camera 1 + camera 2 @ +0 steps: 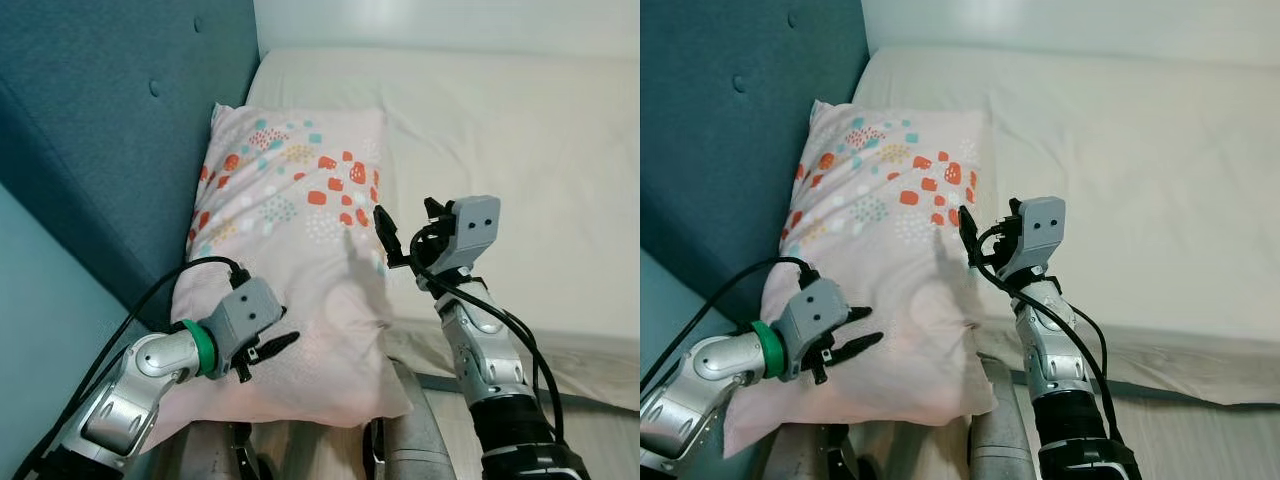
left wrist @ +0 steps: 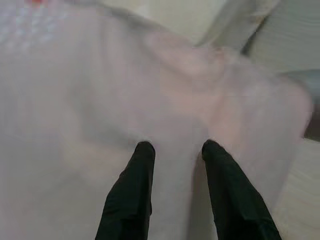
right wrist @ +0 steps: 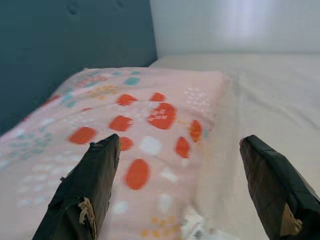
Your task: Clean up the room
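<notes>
1. Looking down, you see the bed (image 1: 520, 150), its pale sheet bare and open to the right of the pillow.
2. Your blue headboard (image 1: 100, 130) bounds the left side.
3. The pink spotted pillow (image 1: 290, 260) lies against it, near corner overhanging the mattress edge.
4. Your right end effector (image 1: 400, 235) hovers wide open over the pillow's right edge.
5. Your left end effector (image 1: 268, 352) hovers slightly parted over the pillow's near half.

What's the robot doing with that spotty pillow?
The robot is standing at the bed with both arms over the pink spotted pillow, which leans against the blue headboard. Its left tool is open over the pillow's near end. Its right tool is open beside the pillow's edge. Neither one is gripping it.
</notes>
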